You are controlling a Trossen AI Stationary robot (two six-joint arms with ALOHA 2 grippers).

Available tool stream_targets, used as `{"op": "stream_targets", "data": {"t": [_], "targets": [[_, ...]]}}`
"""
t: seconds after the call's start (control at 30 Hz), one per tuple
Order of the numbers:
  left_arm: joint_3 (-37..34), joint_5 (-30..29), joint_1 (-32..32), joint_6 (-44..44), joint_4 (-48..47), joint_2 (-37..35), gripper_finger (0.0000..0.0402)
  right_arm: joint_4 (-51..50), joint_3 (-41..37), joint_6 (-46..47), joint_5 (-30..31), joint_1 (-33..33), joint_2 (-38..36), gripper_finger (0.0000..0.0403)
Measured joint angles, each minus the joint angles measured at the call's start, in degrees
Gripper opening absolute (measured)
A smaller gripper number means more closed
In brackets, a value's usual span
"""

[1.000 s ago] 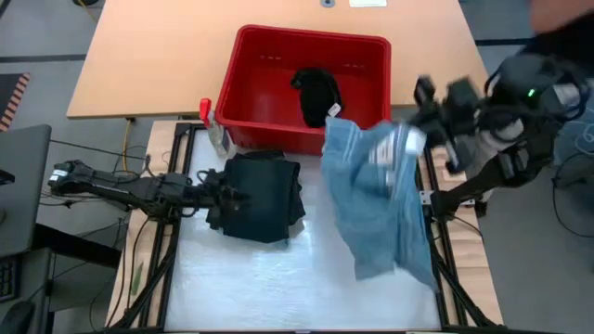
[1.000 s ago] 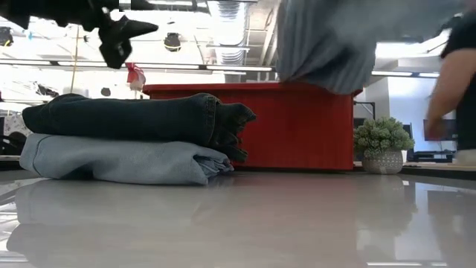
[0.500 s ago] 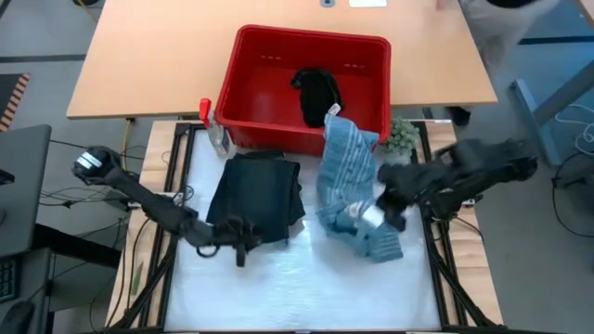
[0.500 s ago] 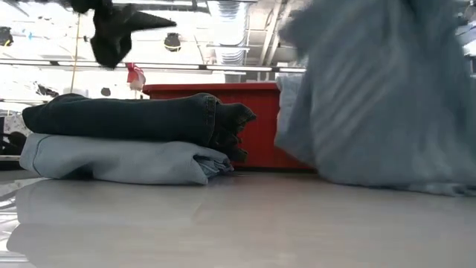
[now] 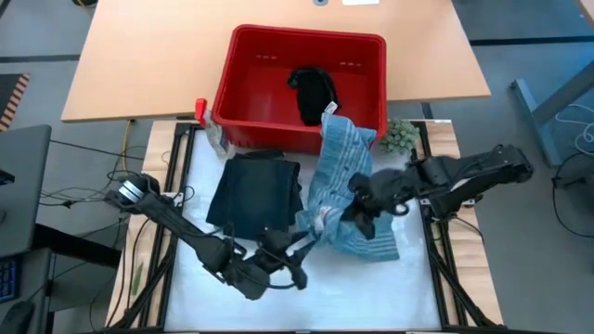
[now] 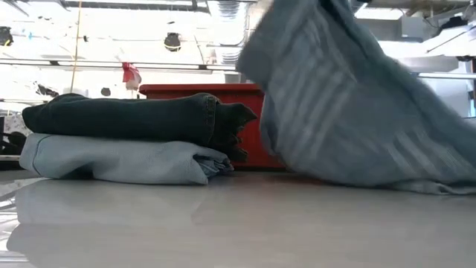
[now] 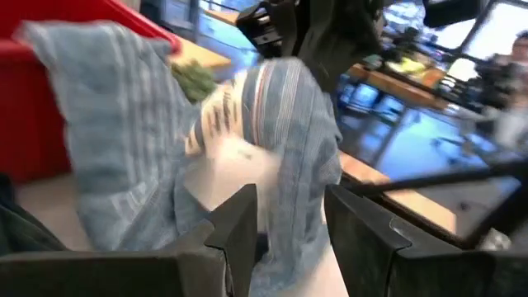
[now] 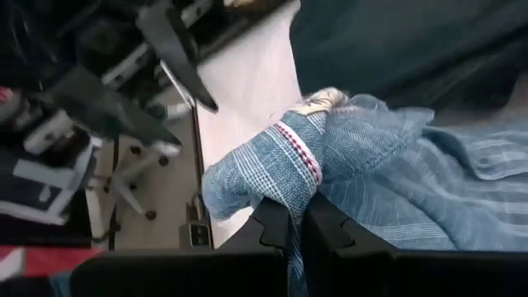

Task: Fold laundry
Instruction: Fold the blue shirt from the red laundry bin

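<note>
A grey-blue striped garment (image 5: pixel 342 181) hangs from my right gripper in front of the red basket, down to the table. My right gripper (image 5: pixel 357 211) is shut on it at mid-table (image 8: pixel 299 216). My left gripper (image 5: pixel 302 243) stands open at the garment's near left edge; its two fingers (image 7: pixel 239 223) point level at the cloth (image 7: pixel 280 124), and I cannot tell whether they touch it. A folded dark navy garment (image 6: pixel 126 119) lies on a folded light blue one (image 6: pixel 119 160). My right gripper pinches a bunched fold of the striped garment between its two fingers, beside a band with red stitching (image 8: pixel 304 161); several layers are gathered there. The fingers slant down from the table's right. The garment's lower part lies on the table (image 6: pixel 416 175).
The red basket (image 5: pixel 223 102) stands at the table's far edge with a black garment (image 5: pixel 314 93) inside. A small potted green plant sits to the basket's right. The folded stack (image 5: pixel 255 195) lies left of the striped garment. Bare table (image 5: pixel 371 288) shows along the near edge.
My right gripper has come down and toward the table's left with the striped garment, which hung high and spread and now hangs lower, down to the table. My left gripper has left the folded stack, gone toward the near edge, then right toward the striped garment.
</note>
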Motion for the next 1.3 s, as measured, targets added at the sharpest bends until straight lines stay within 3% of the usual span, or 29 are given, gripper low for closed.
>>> {"op": "stream_targets", "data": {"t": [0.2,0.4,0.57,0.8,0.93,1.17,1.3], "targets": [[9.7,-0.8,2.5,1.1,-11.5,1.6,0.013,-1.0,1.4,-0.7,-1.6,-3.6,-1.9,0.0036],[10.1,12.9,6.9,4.9,-13.3,1.9,0.0135,-0.8,1.6,-1.7,-1.7,-5.7,-3.3,0.0036],[10.1,9.6,8.6,6.9,-18.2,1.9,0.0155,-0.7,1.6,-1.7,-1.7,-6.1,-3.1,0.0036],[10.2,14.0,10.3,10.2,-19.1,1.9,0.0182,-0.6,1.6,-1.5,-1.7,-6.5,-3.1,0.0036],[14.1,14.5,8.6,16.5,-21.2,1.9,0.0183,-1.1,1.6,-1.5,-1.6,-6.6,-3.1,0.0036],[16.5,6.2,7.2,20.3,-29.6,1.8,0.0183,-1.0,1.6,-1.4,-1.6,-6.9,-3.1,0.0036],[16.5,12.4,9.0,17.1,-31.9,1.8,0.0183,-0.8,1.6,-1.6,-1.6,-7.0,-3.1,0.0036]]}}
